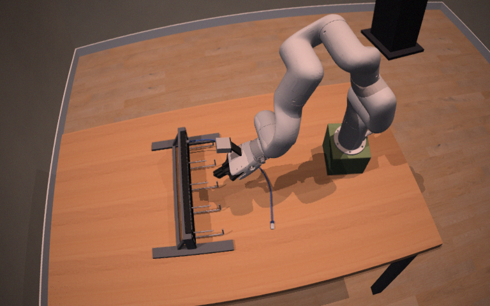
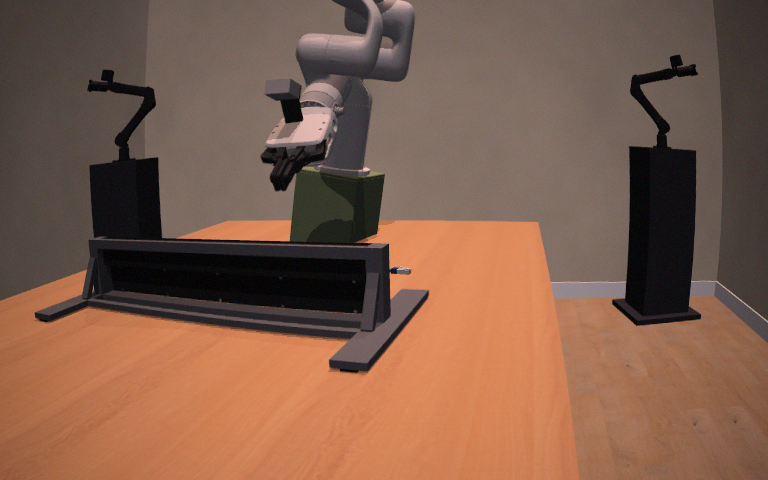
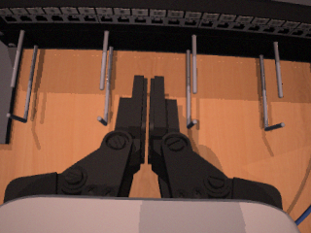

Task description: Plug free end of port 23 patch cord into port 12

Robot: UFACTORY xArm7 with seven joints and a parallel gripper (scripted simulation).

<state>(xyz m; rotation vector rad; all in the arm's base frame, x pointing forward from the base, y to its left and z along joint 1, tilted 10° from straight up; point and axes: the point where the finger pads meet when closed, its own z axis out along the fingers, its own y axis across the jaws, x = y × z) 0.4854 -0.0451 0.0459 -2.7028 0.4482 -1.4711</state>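
Note:
The dark rack (image 1: pixel 182 187) stands on the table with its port row facing my arm; it also shows in the wrist view (image 3: pixel 155 16) and from behind in the exterior view (image 2: pixel 237 277). The blue patch cord (image 1: pixel 268 189) runs from the rack's far end under my wrist, and its free plug (image 1: pixel 272 222) lies on the table, away from the rack; the plug also shows in the exterior view (image 2: pixel 402 270). My gripper (image 1: pixel 218 172) is shut and empty, held above the table in front of the rack's middle; it also shows in the wrist view (image 3: pixel 148 91) and in the exterior view (image 2: pixel 281 180).
Metal cable-management bars (image 1: pixel 205 185) stick out from the rack toward my gripper. The green arm base (image 1: pixel 346 150) stands at the table's right. Black camera stands (image 2: pixel 661 226) are off the table.

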